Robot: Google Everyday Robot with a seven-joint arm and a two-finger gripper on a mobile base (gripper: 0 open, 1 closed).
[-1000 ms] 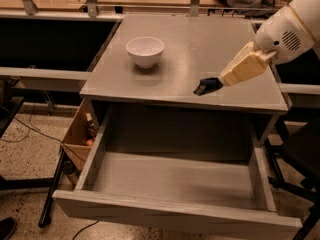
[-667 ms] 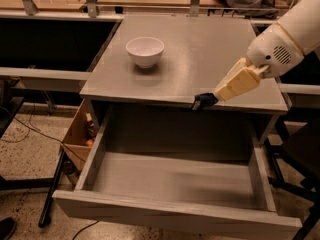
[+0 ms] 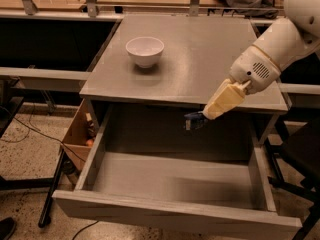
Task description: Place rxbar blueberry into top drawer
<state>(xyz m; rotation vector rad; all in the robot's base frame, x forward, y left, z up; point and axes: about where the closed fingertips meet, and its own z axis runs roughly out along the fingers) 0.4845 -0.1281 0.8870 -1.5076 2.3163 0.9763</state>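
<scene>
A: Gripper [image 3: 201,118] is clamped on the bar [image 3: 191,121]. It has come off the bench [image 3: 200,59] edge and now hangs over the open drawer [image 3: 175,214], rear right. A second ago it was above the top.
B: So lower and release?
A: Looks so, nothing under it. The bowl [image 3: 144,51] is well back on the bench and the box [image 3: 77,131] is down left, both clear of the path.

One camera, high and close before the table's [image 3: 200,59] front edge, looks down on the gripper [image 3: 200,119] holding the rxbar blueberry [image 3: 192,121] there.
</scene>
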